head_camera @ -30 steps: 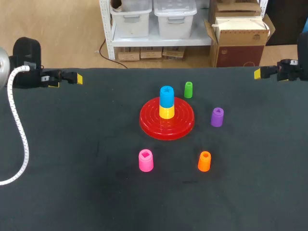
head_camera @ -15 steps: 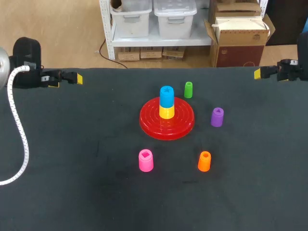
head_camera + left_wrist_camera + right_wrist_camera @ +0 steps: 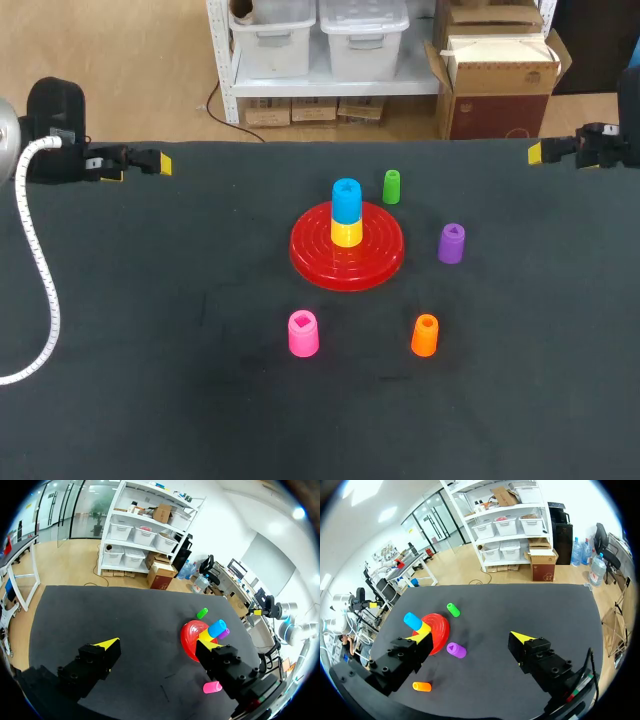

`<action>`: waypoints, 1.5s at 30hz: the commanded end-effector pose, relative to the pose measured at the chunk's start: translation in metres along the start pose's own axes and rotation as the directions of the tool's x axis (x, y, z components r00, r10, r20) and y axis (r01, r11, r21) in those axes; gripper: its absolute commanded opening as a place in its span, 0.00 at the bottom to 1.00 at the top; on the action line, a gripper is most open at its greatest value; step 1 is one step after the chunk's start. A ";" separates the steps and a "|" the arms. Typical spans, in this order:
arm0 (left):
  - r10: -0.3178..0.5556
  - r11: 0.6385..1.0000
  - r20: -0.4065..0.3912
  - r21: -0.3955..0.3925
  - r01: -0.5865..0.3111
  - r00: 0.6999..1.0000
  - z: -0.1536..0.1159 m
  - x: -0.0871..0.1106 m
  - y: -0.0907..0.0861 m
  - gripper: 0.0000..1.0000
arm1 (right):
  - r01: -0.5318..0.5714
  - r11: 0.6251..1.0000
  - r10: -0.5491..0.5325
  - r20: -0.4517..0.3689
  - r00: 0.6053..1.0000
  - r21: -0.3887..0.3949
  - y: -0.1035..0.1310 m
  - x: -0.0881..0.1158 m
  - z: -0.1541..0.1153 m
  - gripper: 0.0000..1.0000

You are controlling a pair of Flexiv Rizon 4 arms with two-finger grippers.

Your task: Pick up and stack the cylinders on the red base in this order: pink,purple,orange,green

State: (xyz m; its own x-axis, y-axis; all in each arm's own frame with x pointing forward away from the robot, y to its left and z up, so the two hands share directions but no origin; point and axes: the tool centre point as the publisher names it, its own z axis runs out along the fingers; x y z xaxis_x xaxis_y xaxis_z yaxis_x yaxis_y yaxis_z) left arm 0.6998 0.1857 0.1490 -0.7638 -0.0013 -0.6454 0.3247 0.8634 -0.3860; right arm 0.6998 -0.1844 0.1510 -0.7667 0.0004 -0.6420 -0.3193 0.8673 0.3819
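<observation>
Black cloth covers the table. At frame centre the red base carries a yellow cylinder with a blue cylinder on top. The pink cylinder stands lower centre, with the orange cylinder to its right. The purple cylinder is right of the base and the green cylinder is at its upper right. My left gripper sits upper left and my right gripper upper right; both are spread wide and empty. By my judgement no pick has begun. Next: position one gripper over pink, descend, close across its sides.
</observation>
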 end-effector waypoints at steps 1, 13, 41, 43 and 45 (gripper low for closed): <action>-0.001 1.000 -0.006 -0.007 0.001 1.000 0.000 -0.001 -0.001 1.00 | 0.000 1.000 0.000 0.000 1.000 -0.001 0.000 0.000 0.000 1.00; 0.588 0.518 0.501 0.370 -0.771 0.635 -0.005 0.009 -0.004 1.00 | 0.000 1.000 0.000 0.000 1.000 -0.001 0.000 0.000 0.000 1.00; 0.643 -0.131 0.720 0.442 -0.887 0.263 -0.003 0.076 -0.035 1.00 | 0.000 1.000 0.000 0.000 1.000 -0.001 0.000 0.000 0.000 1.00; 0.664 -0.132 0.706 0.437 -0.890 0.248 0.006 0.080 -0.034 1.00 | 0.000 1.000 0.000 0.000 1.000 -0.001 0.000 0.000 0.000 1.00; 0.676 -0.118 0.697 0.423 -0.899 0.239 0.011 0.081 -0.037 1.00 | 0.000 1.000 0.000 0.000 1.000 -0.001 0.000 0.000 0.000 1.00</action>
State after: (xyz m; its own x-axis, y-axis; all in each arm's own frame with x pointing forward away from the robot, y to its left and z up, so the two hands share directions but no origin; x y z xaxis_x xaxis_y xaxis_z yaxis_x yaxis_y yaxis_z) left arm 0.6219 0.1527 0.1126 0.1778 0.4803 -0.8589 0.9820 -0.0296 0.1868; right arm 0.6999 -0.1844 0.1510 -0.7667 0.0005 -0.6420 -0.3193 0.8673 0.3819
